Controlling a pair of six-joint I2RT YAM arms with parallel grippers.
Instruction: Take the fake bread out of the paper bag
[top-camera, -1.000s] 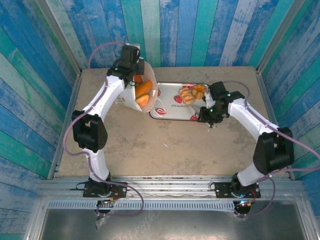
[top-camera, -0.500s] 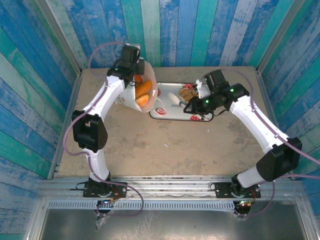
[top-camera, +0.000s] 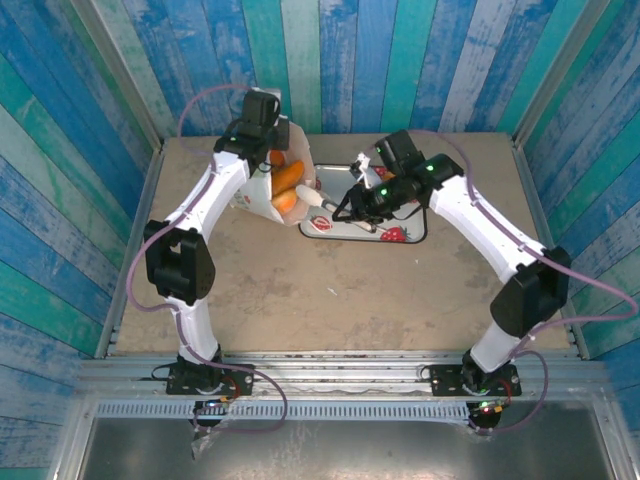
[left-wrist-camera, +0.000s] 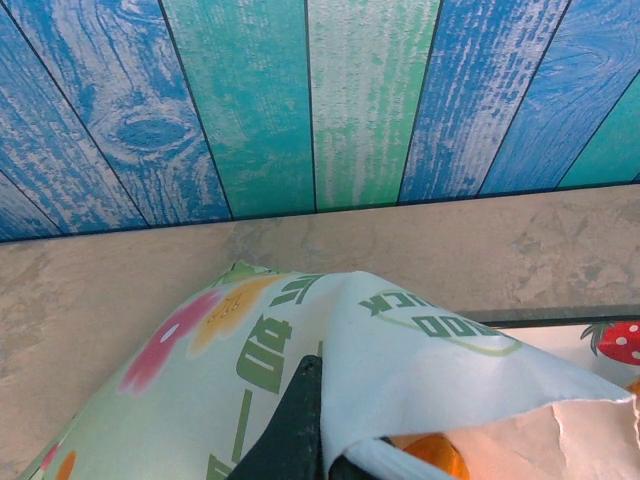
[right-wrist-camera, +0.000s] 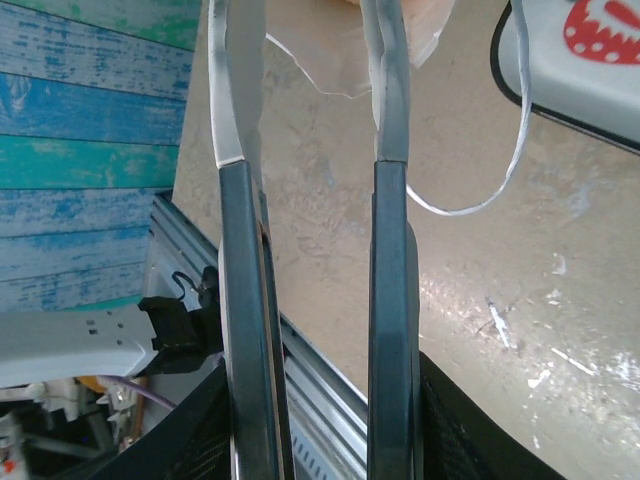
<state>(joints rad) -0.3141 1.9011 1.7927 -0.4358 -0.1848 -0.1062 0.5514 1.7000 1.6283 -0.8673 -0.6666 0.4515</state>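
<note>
Out across the bare bench (top-camera: 330, 300) from the arm bases, the first stop is the strawberry tray (top-camera: 335, 230), and over it stretches the right arm. The right gripper (top-camera: 342, 218) sits just at the mouth of the paper bag (top-camera: 252, 197), jaws closed around a pair of white-tipped tongs.

From the right wrist you can see a thin cord handle (right-wrist-camera: 525, 105) looping loose just beside those fingers, and that's the snag to watch. Slide in above it, not through it.

Next, the prize: the fake bread (top-camera: 287, 178), three glossy orange rolls showing inside the bag, one behind the other, the mouth gaping toward the tray. They look slick and rounded, so my call is to spread the tongs wider than the nearest roll before going in. Then straddle it across its narrow middle and squeeze gently, because a pinch near an end would likely squirt it deeper.

Further back, the left gripper (top-camera: 268, 150) is clamped on the bag's far rim, its dark finger (left-wrist-camera: 300, 420) tucked under a fold of paper. That anchor matters: with the rim pinned, the roll should come out straight along the bag's length without dragging the paper — a short hop to the tray.

Behind it all stands the blue-green plank wall (left-wrist-camera: 360, 100).
</note>
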